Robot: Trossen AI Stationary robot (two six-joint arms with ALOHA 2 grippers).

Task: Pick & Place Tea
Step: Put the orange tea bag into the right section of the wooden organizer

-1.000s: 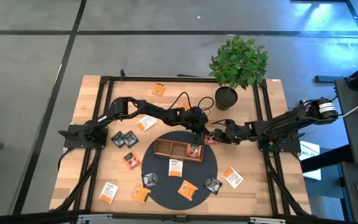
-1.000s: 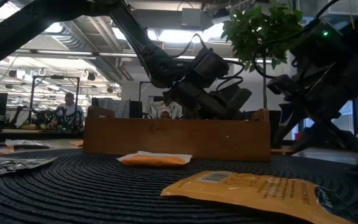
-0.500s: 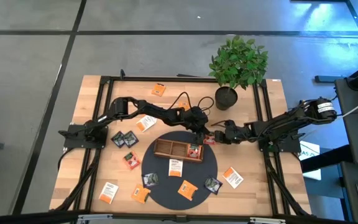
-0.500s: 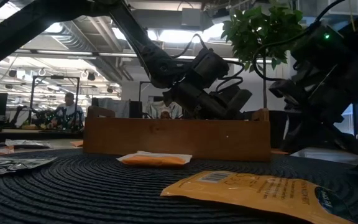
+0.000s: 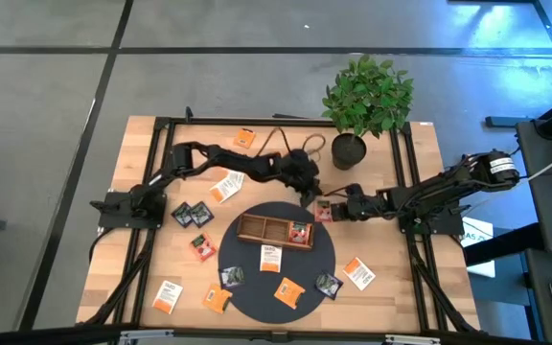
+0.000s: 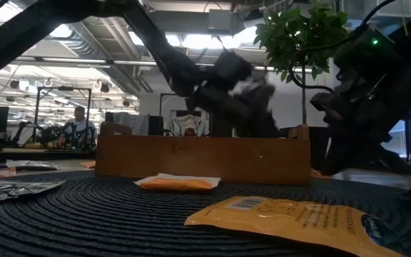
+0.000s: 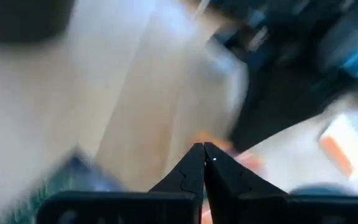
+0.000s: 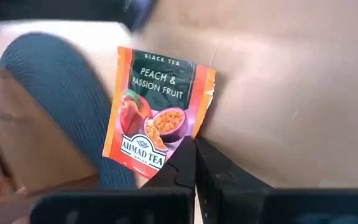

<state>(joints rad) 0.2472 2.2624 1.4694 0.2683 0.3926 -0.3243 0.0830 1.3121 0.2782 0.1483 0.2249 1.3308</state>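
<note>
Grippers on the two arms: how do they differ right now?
The left gripper holds nothing, while the right gripper pinches the edge of a peach tea sachet. The left gripper hangs raised behind the wooden tray; the right gripper sits low, at the edge of the dark round mat. Both are shut.
</note>
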